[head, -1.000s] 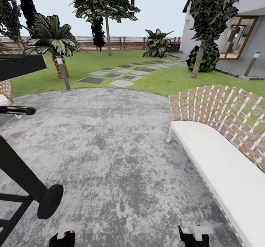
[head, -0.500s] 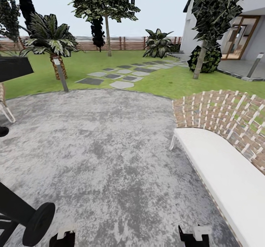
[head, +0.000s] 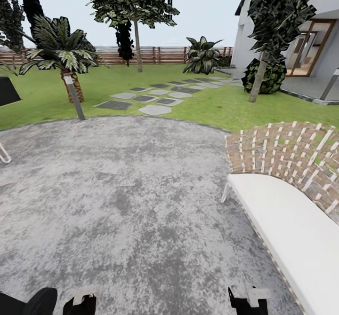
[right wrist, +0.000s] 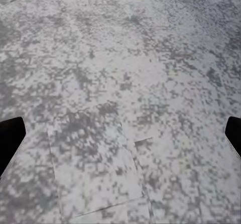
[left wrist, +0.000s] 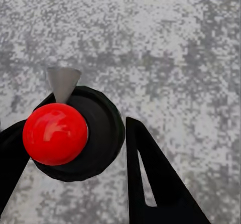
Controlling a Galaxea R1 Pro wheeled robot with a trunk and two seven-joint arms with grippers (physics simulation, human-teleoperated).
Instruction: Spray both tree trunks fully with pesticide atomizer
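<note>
In the left wrist view my left gripper (left wrist: 75, 151) is shut on the pesticide atomizer (left wrist: 95, 133), a black round body with a red ball top (left wrist: 55, 133) and a grey cone nozzle (left wrist: 63, 82), held over grey paving. My right gripper (right wrist: 120, 133) is open over bare paving, its black fingertips (right wrist: 10, 133) at the frame's edges. Both grippers peek in at the head view's lower edge, left gripper (head: 81, 302) and right gripper (head: 248, 300). Across the lawn (head: 117, 77), one tree has its trunk (head: 137, 47) near the fence. The other trunk (head: 258, 82) leans by the house.
A wicker bench with a white cushion (head: 292, 225) runs along my right. A black rounded object (head: 40, 301) sits at the lower left. A short lamp post (head: 75, 98) and a palm (head: 61, 47) edge the paving; stepping stones (head: 150, 96) cross the grass towards the slatted fence (head: 155, 54).
The whole head view has shifted, so the camera moved forward. The black stand at the left slid down and nearly out of frame, and the bench sits lower in the picture.
</note>
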